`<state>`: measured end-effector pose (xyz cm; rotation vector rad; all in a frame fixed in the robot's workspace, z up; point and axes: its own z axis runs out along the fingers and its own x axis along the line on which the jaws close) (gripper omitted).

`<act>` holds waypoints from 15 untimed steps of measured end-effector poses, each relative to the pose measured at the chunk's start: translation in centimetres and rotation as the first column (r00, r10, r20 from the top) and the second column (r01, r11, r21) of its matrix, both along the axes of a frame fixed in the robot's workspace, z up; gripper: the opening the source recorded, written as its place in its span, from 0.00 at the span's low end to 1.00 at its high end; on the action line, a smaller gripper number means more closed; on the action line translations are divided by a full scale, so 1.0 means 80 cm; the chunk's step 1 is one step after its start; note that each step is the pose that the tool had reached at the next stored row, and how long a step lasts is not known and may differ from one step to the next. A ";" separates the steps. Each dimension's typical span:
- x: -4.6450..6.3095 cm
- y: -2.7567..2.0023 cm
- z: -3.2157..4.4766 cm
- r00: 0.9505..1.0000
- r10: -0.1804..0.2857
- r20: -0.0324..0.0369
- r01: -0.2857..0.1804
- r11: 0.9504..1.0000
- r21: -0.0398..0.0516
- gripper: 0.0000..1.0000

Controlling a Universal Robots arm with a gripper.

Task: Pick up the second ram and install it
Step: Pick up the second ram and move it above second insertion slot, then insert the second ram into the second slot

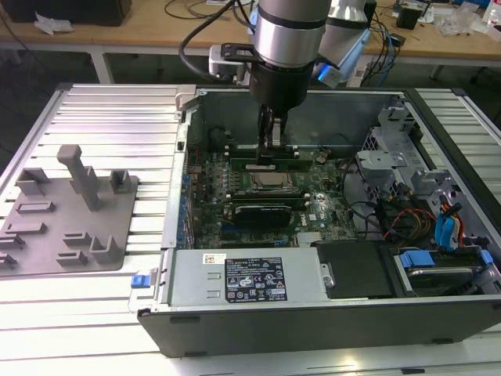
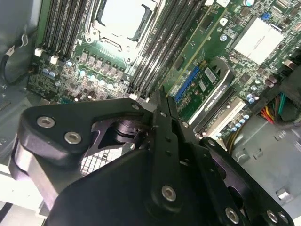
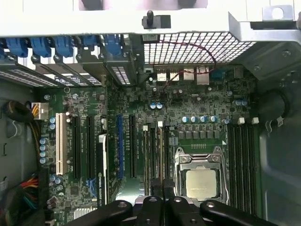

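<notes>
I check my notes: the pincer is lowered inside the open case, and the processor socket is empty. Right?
No. The first wrist view shows a silver-topped processor seated in the socket; the pincer is lowered inside the open case.

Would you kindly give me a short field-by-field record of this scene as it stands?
setting: open computer case on a slatted table
claw: shut, inside the case, tips at the memory slots next to the processor
second ram: slim greenish stick along the slot under the claw tips; whether it is fully seated cannot be told
processor: silver-topped, in its socket beside that slot
grey fixture: outside the case, on the exterior view's left
</notes>
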<state>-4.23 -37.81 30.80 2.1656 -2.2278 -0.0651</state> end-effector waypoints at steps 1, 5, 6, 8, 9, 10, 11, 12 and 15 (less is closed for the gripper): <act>0.000 0.0000 -0.0008 1.000 0.000 0.000 0.000 1.000 0.000 0.09; 0.000 0.0001 -0.0020 1.000 0.000 0.000 0.000 1.000 0.000 0.09; 0.000 0.0001 -0.0021 1.000 0.000 0.000 0.000 1.000 0.000 0.09; 0.000 0.0001 -0.0034 1.000 0.000 0.000 0.000 1.000 0.000 0.09; 0.000 0.0001 -0.0044 1.000 0.000 0.000 0.000 1.000 -0.001 0.09; 0.000 0.0001 -0.0052 1.000 0.000 0.000 0.000 1.000 -0.001 0.09; 0.000 0.0001 -0.0060 1.000 0.000 0.000 0.000 1.000 -0.001 0.09; 0.000 0.0001 -0.0070 1.000 0.000 0.000 0.000 1.000 -0.001 0.09; 0.000 0.0001 -0.0098 1.000 0.000 0.000 0.000 1.000 -0.002 0.09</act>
